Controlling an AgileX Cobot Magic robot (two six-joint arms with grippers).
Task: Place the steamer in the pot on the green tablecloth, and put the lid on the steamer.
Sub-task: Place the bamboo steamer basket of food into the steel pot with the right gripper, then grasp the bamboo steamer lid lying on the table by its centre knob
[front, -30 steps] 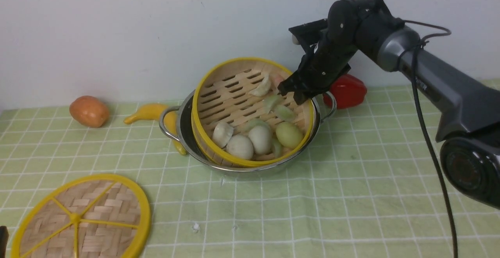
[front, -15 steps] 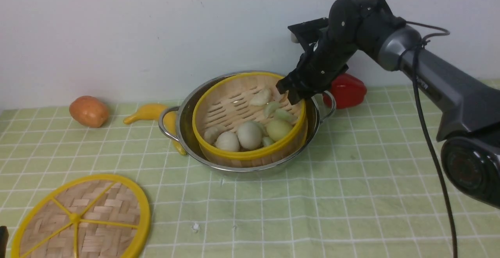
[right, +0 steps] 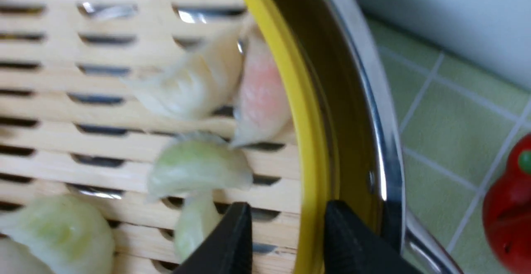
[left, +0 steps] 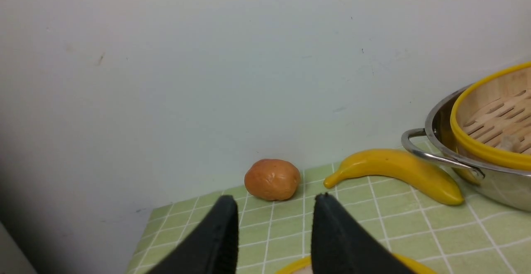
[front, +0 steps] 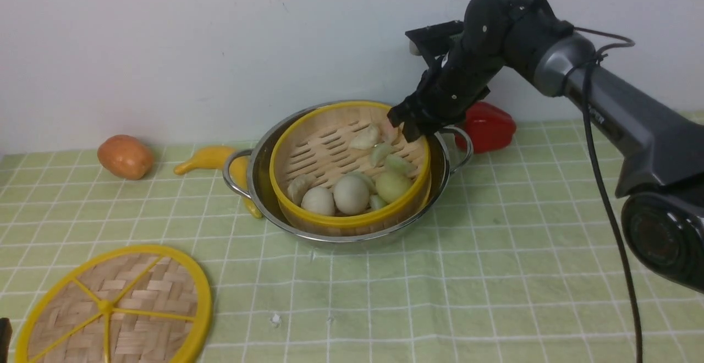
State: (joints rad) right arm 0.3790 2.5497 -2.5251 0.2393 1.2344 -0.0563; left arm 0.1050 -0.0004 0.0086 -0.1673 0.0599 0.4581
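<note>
The steamer (front: 330, 148), holding toy dumplings and eggs, sits level inside the steel pot (front: 258, 198) on the green tablecloth (front: 495, 275). My right gripper (front: 404, 126) is at the steamer's far right rim. In the right wrist view it (right: 286, 220) is open, and its fingers straddle the yellow rim (right: 307, 141) with a gap on the inner side. The pot wall (right: 373, 120) is just outside. The lid (front: 110, 308) lies flat at the front left. My left gripper (left: 274, 199) is open and empty above the lid's rim (left: 415, 265).
A yellow toy banana (front: 209, 157) lies against the pot's left handle, with an orange potato-like toy (front: 125, 155) further left. A red pepper (front: 489, 126) sits behind the pot's right handle. The wall stands close behind.
The steamer went from steeply tilted on the pot's rim to level inside the pot. My right gripper has risen slightly and loosened at the rim. The left arm has not moved.
</note>
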